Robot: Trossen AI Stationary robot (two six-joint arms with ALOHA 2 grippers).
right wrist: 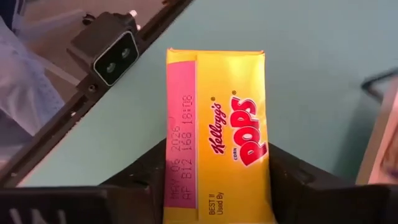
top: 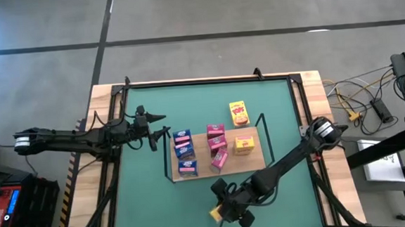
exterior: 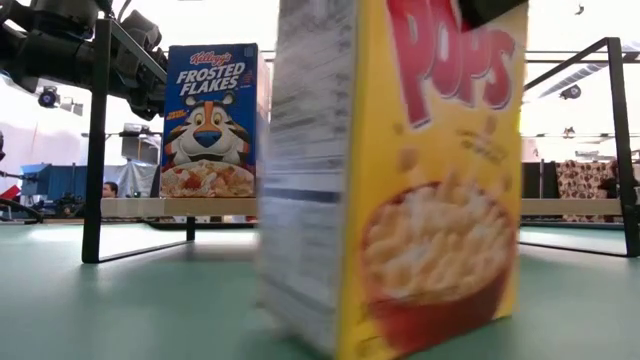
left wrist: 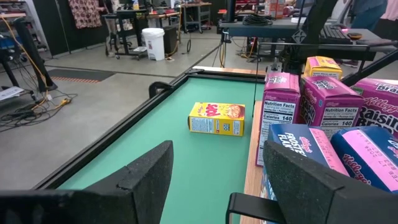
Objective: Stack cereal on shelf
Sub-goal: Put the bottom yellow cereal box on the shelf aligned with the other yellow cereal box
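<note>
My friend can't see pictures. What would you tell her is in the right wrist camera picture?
A yellow Corn Pops cereal box fills the middle, its top end facing the camera, clamped between the right gripper and its two dark fingers. Green tabletop lies beneath it, and a small black camera sits at the table's edge.

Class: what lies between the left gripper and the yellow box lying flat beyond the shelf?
Only bare green table between left gripper and yellow box, in the left wrist view.
</note>
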